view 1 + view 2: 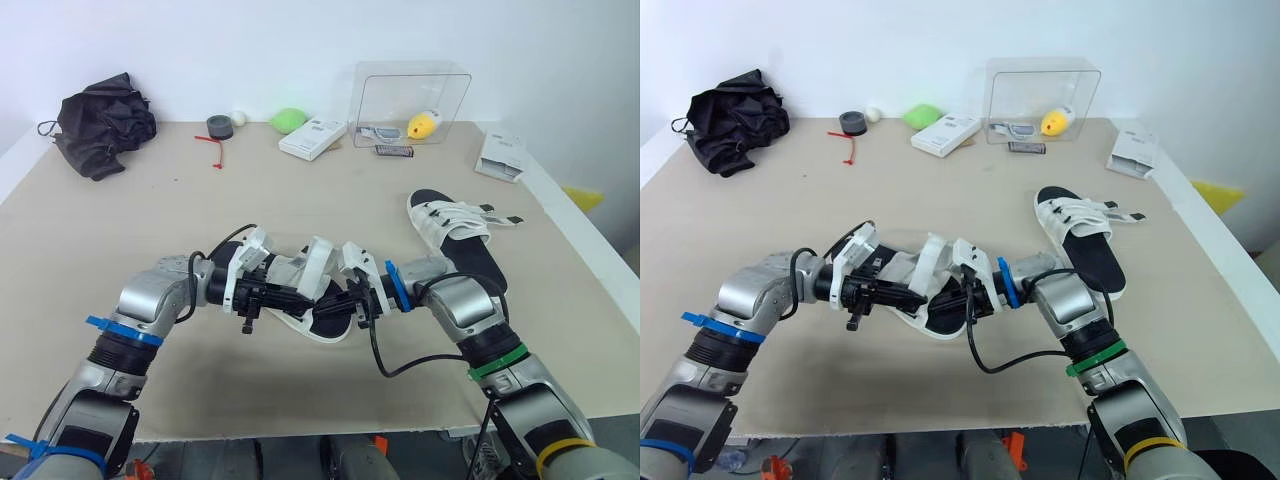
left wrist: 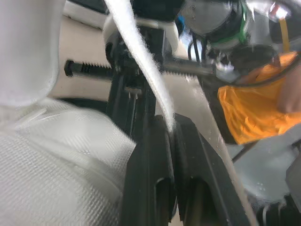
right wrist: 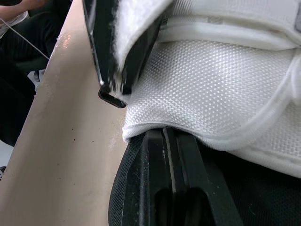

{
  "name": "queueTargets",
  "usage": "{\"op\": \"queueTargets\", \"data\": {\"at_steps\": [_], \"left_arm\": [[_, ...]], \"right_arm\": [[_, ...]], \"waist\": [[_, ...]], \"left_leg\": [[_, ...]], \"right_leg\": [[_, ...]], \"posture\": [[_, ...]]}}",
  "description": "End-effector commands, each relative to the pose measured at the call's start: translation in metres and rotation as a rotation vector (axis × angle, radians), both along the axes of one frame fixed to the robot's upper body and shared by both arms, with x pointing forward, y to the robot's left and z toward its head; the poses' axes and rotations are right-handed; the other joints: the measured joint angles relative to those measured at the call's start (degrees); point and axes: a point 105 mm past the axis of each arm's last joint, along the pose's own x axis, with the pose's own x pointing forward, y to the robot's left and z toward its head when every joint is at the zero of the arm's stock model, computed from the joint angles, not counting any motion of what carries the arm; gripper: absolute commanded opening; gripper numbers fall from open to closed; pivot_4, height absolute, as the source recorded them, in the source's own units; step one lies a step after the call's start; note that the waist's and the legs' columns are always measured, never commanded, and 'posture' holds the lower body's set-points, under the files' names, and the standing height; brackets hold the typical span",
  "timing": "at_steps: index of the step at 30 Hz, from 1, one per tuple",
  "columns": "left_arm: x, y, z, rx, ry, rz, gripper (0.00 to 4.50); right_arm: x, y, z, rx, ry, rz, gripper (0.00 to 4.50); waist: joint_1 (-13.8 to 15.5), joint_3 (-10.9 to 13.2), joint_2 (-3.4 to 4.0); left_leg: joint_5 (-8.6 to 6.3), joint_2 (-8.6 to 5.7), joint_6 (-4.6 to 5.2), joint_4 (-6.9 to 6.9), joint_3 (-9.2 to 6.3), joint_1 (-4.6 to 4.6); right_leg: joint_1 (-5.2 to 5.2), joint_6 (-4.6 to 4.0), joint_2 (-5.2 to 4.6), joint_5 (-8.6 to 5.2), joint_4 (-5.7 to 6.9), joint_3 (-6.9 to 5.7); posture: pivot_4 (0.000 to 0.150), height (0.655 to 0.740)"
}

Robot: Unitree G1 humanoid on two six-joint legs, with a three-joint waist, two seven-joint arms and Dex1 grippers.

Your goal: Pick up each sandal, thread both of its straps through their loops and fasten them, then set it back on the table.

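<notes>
The sandal in hand, a white mesh-strapped sandal with a black footbed (image 1: 322, 322), looks only partly done. One thin white strap (image 2: 141, 61) seems free of its loop, so threading appears under way and neither fastening is finished.

The left gripper (image 2: 173, 134) has its fingers pressed together on that strap, which runs up taut from the pinch. The right gripper (image 3: 169, 134) is likewise closed, clamped at the sandal's rim where the white mesh upper (image 3: 211, 80) meets the black sole. Between the two arms the sandal sits low over the front middle of the pale beige bench (image 1: 300, 200).

Off to the right, the second white-strapped black sandal (image 1: 455, 235) lies flat on the bench. Its straps cross the foot with the tips sticking out sideways. Whether they are fastened I cannot tell, so it may still need work.
</notes>
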Motion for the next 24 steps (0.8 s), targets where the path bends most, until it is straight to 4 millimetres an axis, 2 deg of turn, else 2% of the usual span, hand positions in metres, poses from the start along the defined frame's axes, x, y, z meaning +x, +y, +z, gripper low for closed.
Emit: {"op": "queueTargets", "data": {"at_steps": [1, 14, 21, 24], "left_arm": [[0.001, 0.009, -0.012, 0.062, -0.008, 0.004, 0.07], [-0.007, 0.009, -0.019, 0.081, -0.013, -0.034, 0.07], [-0.006, 0.015, -0.03, 0.139, -0.038, -0.022, 0.07], [-0.005, 0.019, -0.041, 0.201, -0.049, -0.009, 0.07]], "right_arm": [[0.001, -0.002, 0.003, -0.008, -0.013, -0.002, 0.0], [0.003, -0.004, -0.002, -0.036, -0.029, -0.018, 0.0], [0.004, -0.003, 0.001, -0.026, -0.036, -0.014, 0.0], [0.003, -0.001, 0.002, -0.022, -0.036, -0.01, 0.0]], "waist": [[0.0, 0.0, 0.0], [0.0, 0.0, 0.0], [0.0, 0.0, 0.04], [0.0, 0.0, 0.06]], "left_leg": [[0.0, 0.0, 0.0, 0.0, 0.02, 0.01], [0.0, 0.01, 0.0, 0.0, 0.02, 0.02], [0.0, 0.03, 0.0, 0.0, 0.02, 0.03], [0.0, 0.02, 0.0, 0.0, 0.03, 0.06]], "right_leg": [[0.0, 0.0, 0.0, 0.0, 0.0, 0.01], [0.0, 0.0, 0.01, 0.0, 0.0, 0.02], [0.02, -0.01, 0.02, 0.01, 0.0, 0.02], [0.03, -0.01, 0.02, 0.01, 0.0, 0.02]], "posture": [[0.15, 0.74], [0.15, 0.74], [0.15, 0.74], [0.15, 0.74]]}}
